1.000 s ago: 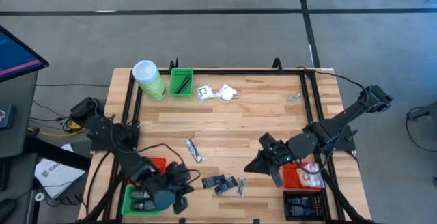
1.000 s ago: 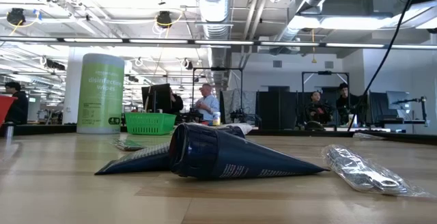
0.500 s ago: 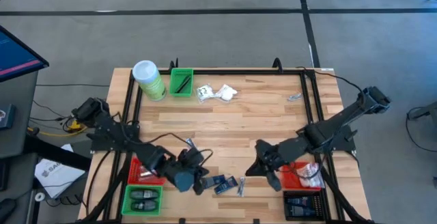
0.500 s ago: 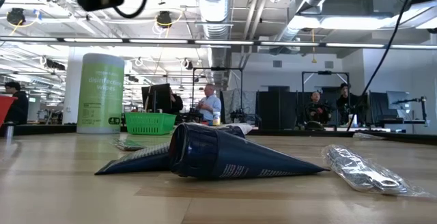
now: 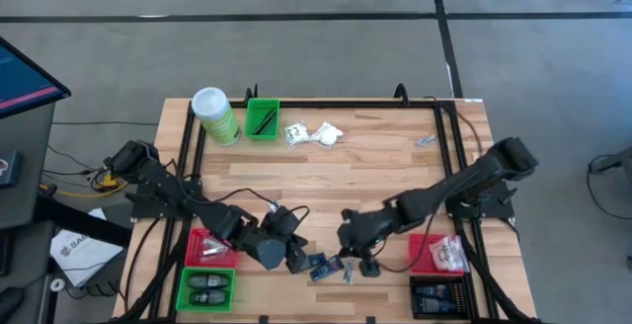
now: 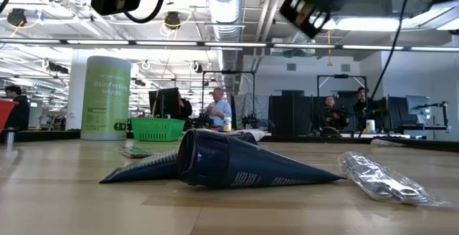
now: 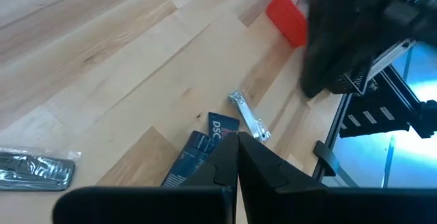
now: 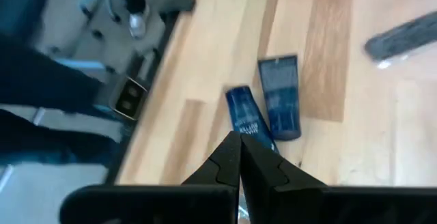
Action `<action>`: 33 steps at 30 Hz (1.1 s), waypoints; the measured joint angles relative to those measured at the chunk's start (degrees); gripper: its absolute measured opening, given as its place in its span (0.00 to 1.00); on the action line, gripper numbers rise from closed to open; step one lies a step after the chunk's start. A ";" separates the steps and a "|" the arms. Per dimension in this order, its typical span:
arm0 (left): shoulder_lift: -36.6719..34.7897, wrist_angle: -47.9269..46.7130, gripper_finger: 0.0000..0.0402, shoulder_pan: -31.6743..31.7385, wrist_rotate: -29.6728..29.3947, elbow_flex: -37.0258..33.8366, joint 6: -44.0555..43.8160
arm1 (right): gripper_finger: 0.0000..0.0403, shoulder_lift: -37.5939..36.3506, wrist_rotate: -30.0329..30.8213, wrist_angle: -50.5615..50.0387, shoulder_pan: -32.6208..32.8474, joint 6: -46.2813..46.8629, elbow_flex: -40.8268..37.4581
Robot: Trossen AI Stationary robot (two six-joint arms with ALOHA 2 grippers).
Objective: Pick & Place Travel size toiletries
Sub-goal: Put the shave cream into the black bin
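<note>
Two flat dark blue packets [image 5: 321, 265] lie side by side on the table near its front edge, also in the low view [image 6: 237, 165]. A slim silvery packet [image 5: 348, 270] lies just right of them. My left gripper [image 5: 299, 259] hangs shut and empty above the table just left of the packets [image 7: 205, 142]. My right gripper [image 5: 348, 251] hangs shut and empty just right of them [image 8: 263, 111]. White sachets [image 5: 312, 133] lie at the far middle, and a small silvery piece [image 5: 425, 140] at the far right.
A tall green canister [image 5: 215, 115] and a green bin [image 5: 262, 119] stand at the far left. A red bin [image 5: 209, 248] and a green bin [image 5: 205, 289] sit off the near left. A red bin [image 5: 434, 255] and a black bin [image 5: 439, 294] sit off the near right. Another silvery packet [image 7: 34, 169] lies mid-table.
My left gripper has gone from right of the near-left green bin toward the table's right, up to the dark blue packets. My right gripper has gone from beside the near-right red bin toward the table's left, up to the same packets. The packets have not moved.
</note>
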 joint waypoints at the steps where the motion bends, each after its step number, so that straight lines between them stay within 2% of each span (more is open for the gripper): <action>1: 0.00 -0.14 0.00 -0.01 -0.07 -0.02 0.00 | 0.00 1.61 0.04 0.30 0.02 -0.61 0.17; 9: -0.04 -2.00 0.00 -0.06 -0.23 0.00 -0.45 | 0.00 12.68 0.29 1.53 0.29 -4.42 6.28; 13: -0.04 -2.13 0.00 -0.07 -0.24 0.00 -1.49 | 0.00 16.00 0.61 -1.64 0.96 -6.46 11.12; 18: -0.04 -2.60 0.00 -0.47 -0.35 0.00 -2.29 | 0.03 16.78 6.35 -4.86 1.71 -9.26 13.80; 33: -0.09 -8.54 0.00 -3.88 -0.55 -0.02 -10.35 | 0.42 17.54 7.51 -4.34 -1.02 -13.06 13.62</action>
